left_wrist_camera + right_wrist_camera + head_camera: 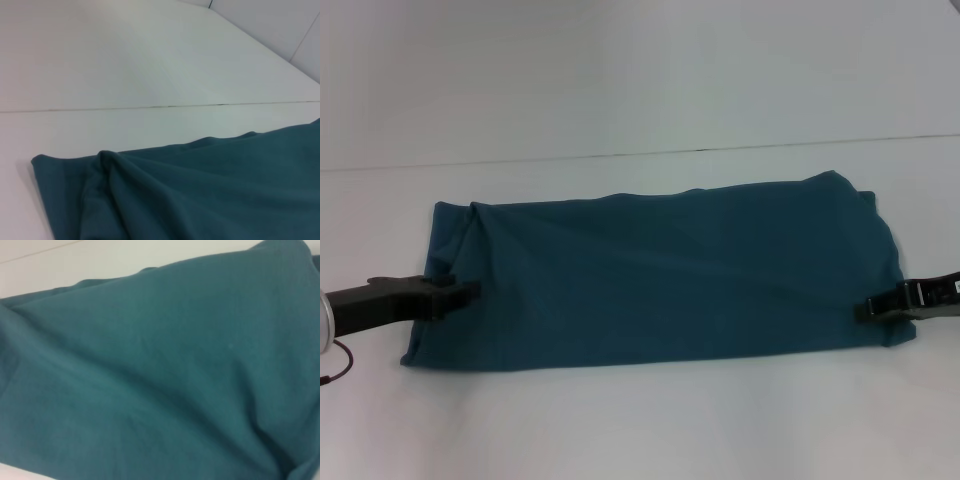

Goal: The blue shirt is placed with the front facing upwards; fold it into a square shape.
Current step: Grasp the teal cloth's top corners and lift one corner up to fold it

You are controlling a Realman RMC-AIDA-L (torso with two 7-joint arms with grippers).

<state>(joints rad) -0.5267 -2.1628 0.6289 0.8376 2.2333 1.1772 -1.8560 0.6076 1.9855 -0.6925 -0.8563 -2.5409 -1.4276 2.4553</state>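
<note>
The blue shirt (660, 275) lies on the white table as a long, plain teal band running left to right, with no lettering showing. My left gripper (468, 292) comes in low from the left and is part open at the shirt's left edge, where a raised crease (107, 165) runs back from it. My right gripper (865, 308) is part open at the shirt's right edge near the front corner. The right wrist view is filled with the shirt's cloth (160, 370). Neither wrist view shows its own fingers.
The white table (640, 420) extends in front of and behind the shirt. A thin seam (620, 155) crosses the table behind it. A cable (335, 365) hangs by the left arm at the picture's left edge.
</note>
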